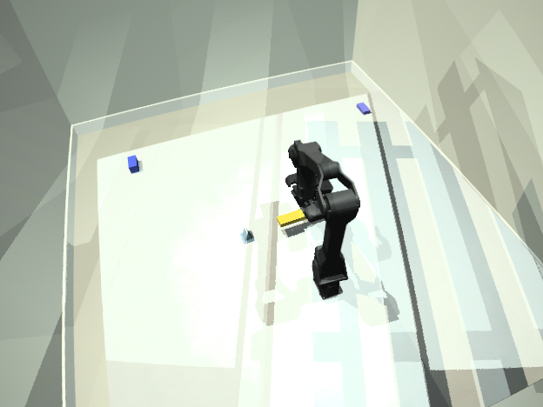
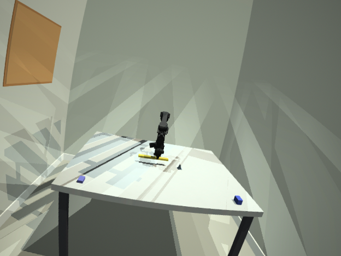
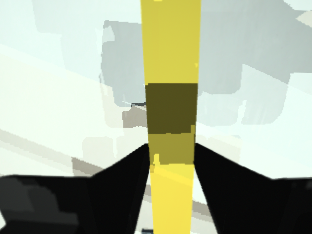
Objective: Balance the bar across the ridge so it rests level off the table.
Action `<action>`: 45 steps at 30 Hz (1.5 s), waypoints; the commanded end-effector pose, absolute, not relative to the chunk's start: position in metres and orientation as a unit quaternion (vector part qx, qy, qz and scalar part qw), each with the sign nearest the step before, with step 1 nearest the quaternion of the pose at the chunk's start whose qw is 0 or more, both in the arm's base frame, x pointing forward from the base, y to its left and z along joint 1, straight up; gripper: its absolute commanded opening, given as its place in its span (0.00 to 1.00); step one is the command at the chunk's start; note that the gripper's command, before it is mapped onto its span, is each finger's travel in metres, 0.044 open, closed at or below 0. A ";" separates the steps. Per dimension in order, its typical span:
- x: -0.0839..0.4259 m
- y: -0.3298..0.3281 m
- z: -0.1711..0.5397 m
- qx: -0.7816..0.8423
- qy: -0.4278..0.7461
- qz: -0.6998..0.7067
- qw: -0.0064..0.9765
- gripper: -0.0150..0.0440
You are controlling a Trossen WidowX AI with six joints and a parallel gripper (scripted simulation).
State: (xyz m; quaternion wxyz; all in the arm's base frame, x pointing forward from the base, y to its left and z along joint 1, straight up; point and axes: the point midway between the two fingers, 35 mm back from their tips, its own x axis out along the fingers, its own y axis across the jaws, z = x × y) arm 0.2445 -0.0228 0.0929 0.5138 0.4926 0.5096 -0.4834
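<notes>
- The long, straight yellow bar (image 1: 289,217) (image 2: 146,156) (image 3: 172,55) hangs above the white counter (image 1: 175,284) (image 2: 157,205), well in from its front corners and nearer the back edge than the front edge in the exterior view. Its dark shadow lies apart from it, below.
- The black pincer (image 1: 311,213) (image 2: 157,157) (image 3: 171,148) is closed on the bar, one finger against each side in the wrist view. The exterior view puts the grip a little toward the bar's right-hand end.
- The small, grey-blue, peaked ridge (image 1: 247,236) (image 2: 179,167) stands on the counter, beyond that end toward the right edge. The bar does not lie over it; its fine shape is too small to make out.
- The bar looks roughly level, as far as the small, slanted exterior view lets me judge.
- From above, the black jointed arm (image 1: 335,231) (image 2: 163,121) and pincer hide part of the bar; the wrist view cuts off both its ends.
- A pale violet-blue block (image 1: 362,108) (image 2: 81,179) lies near the counter's front left corner, and a deep blue block (image 1: 132,163) (image 2: 237,199) near its front right corner, as the exterior view faces them.
- In the exterior view the arm's foot is hard to make out behind its own dark links.
</notes>
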 end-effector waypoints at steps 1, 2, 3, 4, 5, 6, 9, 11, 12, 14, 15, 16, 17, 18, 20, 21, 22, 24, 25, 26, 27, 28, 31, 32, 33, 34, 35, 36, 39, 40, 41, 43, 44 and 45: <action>0.246 -0.024 0.104 0.495 0.505 -0.482 0.518 0.25; 0.246 -0.024 0.107 0.495 0.505 -0.482 0.518 0.25; 0.246 -0.024 0.109 0.495 0.505 -0.483 0.518 0.25; 0.246 -0.024 0.112 0.494 0.505 -0.483 0.518 0.25; 0.245 -0.024 0.115 0.494 0.505 -0.483 0.518 0.25; 0.245 -0.024 0.117 0.494 0.504 -0.483 0.518 0.25; 0.244 -0.024 0.125 0.494 0.504 -0.483 0.518 0.25; 0.243 -0.024 0.130 0.494 0.504 -0.483 0.518 0.25; 0.242 -0.024 0.133 0.494 0.504 -0.483 0.518 0.25; 0.242 -0.023 0.136 0.494 0.504 -0.484 0.518 0.25; 0.242 -0.023 0.136 0.494 0.504 -0.484 0.517 0.25; 0.243 -0.022 0.136 0.494 0.504 -0.484 0.517 0.25; 0.244 -0.019 0.137 0.494 0.504 -0.484 0.517 0.25; 0.245 -0.017 0.137 0.495 0.504 -0.484 0.517 0.25; 0.248 -0.011 0.137 0.495 0.504 -0.484 0.517 0.25; 0.250 -0.008 0.138 0.495 0.504 -0.484 0.517 0.25; 0.251 -0.005 0.138 0.495 0.504 -0.484 0.517 0.25; 0.254 0.001 0.138 0.496 0.504 -0.483 0.516 0.25; 0.255 0.004 0.139 0.496 0.504 -0.483 0.516 0.25; 0.256 0.007 0.139 0.496 0.504 -0.483 0.516 0.25; 0.257 0.010 0.139 0.496 0.504 -0.483 0.516 0.25; 0.258 0.013 0.139 0.497 0.504 -0.483 0.516 0.25; 0.262 0.023 0.140 0.497 0.504 -0.483 0.515 0.25; 0.263 0.026 0.140 0.497 0.503 -0.483 0.515 0.25; 0.263 0.029 0.140 0.497 0.503 -0.483 0.515 0.25; 0.264 0.032 0.140 0.498 0.503 -0.483 0.515 0.25; 0.265 0.036 0.141 0.498 0.503 -0.483 0.515 0.25; 0.266 0.039 0.141 0.498 0.503 -0.483 0.515 0.25; 0.268 0.049 0.141 0.499 0.503 -0.483 0.514 0.25; 0.269 0.052 0.141 0.499 0.503 -0.483 0.514 0.25; 0.270 0.056 0.141 0.499 0.503 -0.483 0.514 0.25; 0.271 0.063 0.142 0.499 0.503 -0.483 0.514 0.25; 0.271 0.066 0.142 0.500 0.503 -0.483 0.513 0.25; 0.272 0.070 0.142 0.500 0.503 -0.483 0.513 0.25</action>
